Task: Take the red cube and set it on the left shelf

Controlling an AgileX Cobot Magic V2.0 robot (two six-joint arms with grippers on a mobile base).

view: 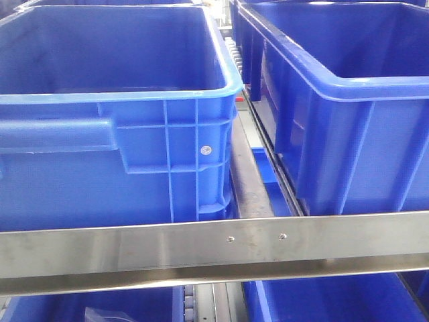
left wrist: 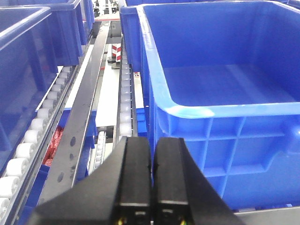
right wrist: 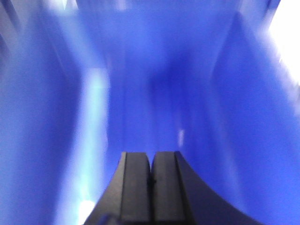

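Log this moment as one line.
left hand shut, empty, beside blue crate | right hand shut, blurred blue ahead | red cube unseen

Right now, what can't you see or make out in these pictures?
- The red cube: not visible in any view.
- Right wrist view: motion blur smears everything blue around the right gripper; the surroundings cannot be made out.
- Left wrist view: something red under the roller track is mostly hidden by the rail.
- Front view: the steel rail covers the crates' bases; the lower level is cut off by the bottom edge.
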